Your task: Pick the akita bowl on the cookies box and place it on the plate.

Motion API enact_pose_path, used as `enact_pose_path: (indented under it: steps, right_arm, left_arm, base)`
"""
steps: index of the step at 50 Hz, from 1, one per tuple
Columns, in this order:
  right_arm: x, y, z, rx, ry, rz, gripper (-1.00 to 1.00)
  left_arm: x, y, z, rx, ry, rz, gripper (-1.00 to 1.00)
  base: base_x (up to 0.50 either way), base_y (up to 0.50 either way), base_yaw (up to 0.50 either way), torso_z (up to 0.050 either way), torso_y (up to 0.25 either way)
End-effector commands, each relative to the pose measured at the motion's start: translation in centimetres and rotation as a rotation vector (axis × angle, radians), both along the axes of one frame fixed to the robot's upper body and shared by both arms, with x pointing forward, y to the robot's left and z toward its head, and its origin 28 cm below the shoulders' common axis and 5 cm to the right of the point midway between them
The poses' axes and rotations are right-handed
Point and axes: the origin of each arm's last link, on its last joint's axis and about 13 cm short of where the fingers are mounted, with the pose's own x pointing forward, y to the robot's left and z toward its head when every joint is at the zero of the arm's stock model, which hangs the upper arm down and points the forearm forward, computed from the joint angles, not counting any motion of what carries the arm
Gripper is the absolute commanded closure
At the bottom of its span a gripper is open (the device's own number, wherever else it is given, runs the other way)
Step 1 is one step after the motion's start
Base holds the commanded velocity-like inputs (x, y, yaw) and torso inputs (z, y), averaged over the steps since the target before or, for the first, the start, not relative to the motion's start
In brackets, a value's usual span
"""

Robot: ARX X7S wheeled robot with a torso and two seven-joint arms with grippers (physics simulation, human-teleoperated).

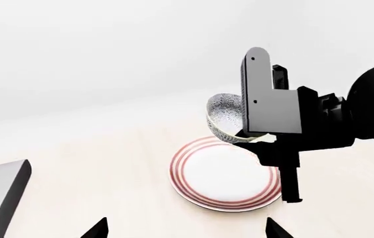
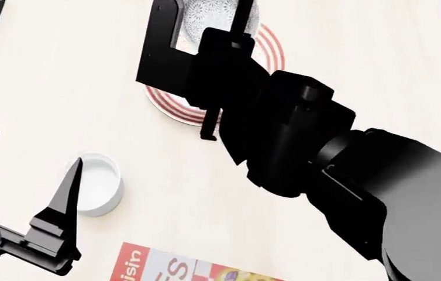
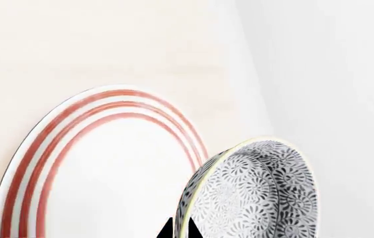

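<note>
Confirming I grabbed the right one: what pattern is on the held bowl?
Grey-and-white floral speckle on the akita bowl, clearest in the right wrist view.

Cookies box (image 2: 189, 266), head view: cut-off lettering "isin" & "ES"; nothing else legible.

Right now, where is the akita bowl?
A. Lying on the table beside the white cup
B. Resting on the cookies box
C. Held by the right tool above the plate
C: the right tool grips the akita bowl by its rim, over the plate.
</note>
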Motion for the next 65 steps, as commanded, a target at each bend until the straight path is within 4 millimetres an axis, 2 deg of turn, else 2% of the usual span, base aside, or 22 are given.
enact_pose_path:
  steps: [1, 14, 34, 51, 65]
  right_arm:
    - [0.3, 1.1, 0.1, -0.029, -0.003, 0.026, 1.00]
    - [0.6, 0.8, 0.1, -0.022, 0.003, 0.016, 1.00]
    - [0.4, 1.0, 0.5, 0.021, 0.117, 0.051, 1.00]
    - [0.6, 1.9, -1.3, -0.019, 0.173, 0.080, 1.00]
    - [1.1, 1.9, -0.8, -0.013, 0.213, 0.053, 1.00]
  left_arm:
    - [0.0, 0.1, 0.1, -0.029, -0.032, -0.032, -1.00]
    - [0.0, 0.0, 0.1, -0.051, 0.000, -0.039, -1.00]
    - [-0.1, 0.1, 0.0, -0.045, 0.002, -0.035, -1.00]
    - [-0.1, 0.2, -0.1, -0.048, -0.011, -0.047, -1.00]
    - [-0.2, 0.3, -0.1, -0.051, -0.010, -0.045, -1.00]
  base:
    - [0.00, 0.00, 0.00, 0.008, -0.250]
    - [0.00, 0.00, 0.00, 0.002, -0.058]
    - [0.00, 0.00, 0.00, 0.000, 0.000]
    - [0.00, 0.00, 0.00, 0.000, 0.000]
    - [0.00, 0.00, 0.00, 0.000, 0.000]
